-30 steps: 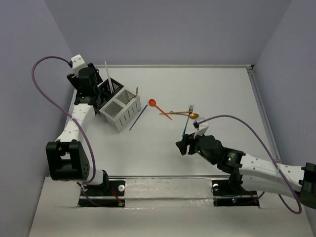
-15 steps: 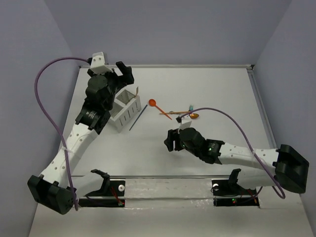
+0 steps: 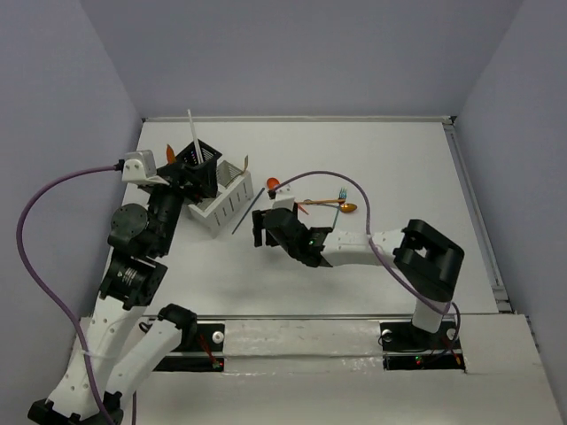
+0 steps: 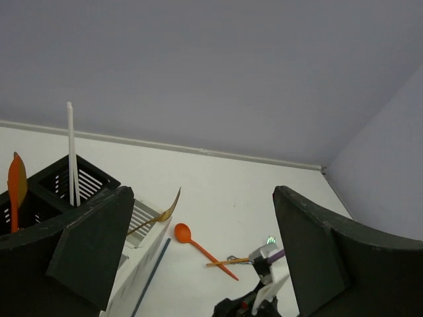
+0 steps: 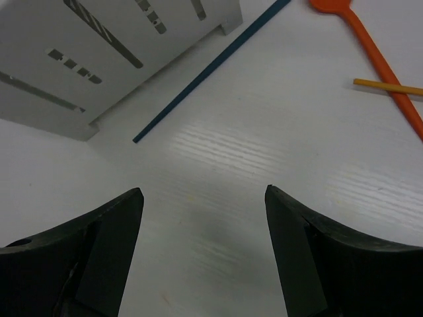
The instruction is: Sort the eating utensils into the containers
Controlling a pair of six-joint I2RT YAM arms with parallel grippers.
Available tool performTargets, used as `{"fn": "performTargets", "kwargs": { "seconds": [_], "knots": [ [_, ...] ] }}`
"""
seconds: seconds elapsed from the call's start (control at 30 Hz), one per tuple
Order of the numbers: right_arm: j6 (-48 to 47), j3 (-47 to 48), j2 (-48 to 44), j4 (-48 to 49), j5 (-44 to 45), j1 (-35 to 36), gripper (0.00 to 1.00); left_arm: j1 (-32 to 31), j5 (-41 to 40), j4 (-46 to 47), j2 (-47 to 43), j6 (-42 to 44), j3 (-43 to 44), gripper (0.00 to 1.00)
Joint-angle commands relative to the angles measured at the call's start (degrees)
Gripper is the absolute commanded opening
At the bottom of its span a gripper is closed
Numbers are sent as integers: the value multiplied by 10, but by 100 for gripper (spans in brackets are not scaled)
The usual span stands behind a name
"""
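Observation:
The black caddy (image 3: 200,161) holds a white stick (image 3: 191,133) and an orange utensil (image 3: 170,152). The white caddy (image 3: 223,198) beside it holds a gold fork (image 3: 237,168). A dark teal stick (image 3: 249,210) lies against the white caddy. An orange spoon (image 3: 283,194), a gold stick (image 3: 312,203), a teal fork (image 3: 342,193) and a gold spoon (image 3: 348,208) lie mid-table. My left gripper (image 3: 183,181) (image 4: 202,191) is open and empty beside the black caddy (image 4: 56,185). My right gripper (image 3: 264,228) (image 5: 203,191) is open and empty, low over bare table just short of the dark teal stick (image 5: 211,69).
The white caddy's slotted wall (image 5: 99,53) fills the upper left of the right wrist view; the orange spoon (image 5: 377,46) and gold stick (image 5: 390,86) sit at its upper right. The table's back wall and right rail (image 3: 469,204) bound the surface.
My right gripper has moved left across the table toward the dark teal stick. My left arm has pulled back and higher, its gripper now on the near-left side of the caddies.

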Motion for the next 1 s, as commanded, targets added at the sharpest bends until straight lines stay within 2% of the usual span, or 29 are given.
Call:
{"fn": "performTargets", "kwargs": {
  "seconds": [0.0,0.37,0.73,0.97],
  "knots": [
    [10,105,87,32,50,0,80,1,31,26,-22,3,-14,99],
    [37,218,207,9,44,-25,81,-9,61,32,-50,-4,-16,99],
    [44,274,277,-9,51,-31,80,-9,83,37,-46,-10,-19,99],
    [37,274,283,-28,74,-31,77,-9,78,38,-50,-13,-21,99]
  ]
}}
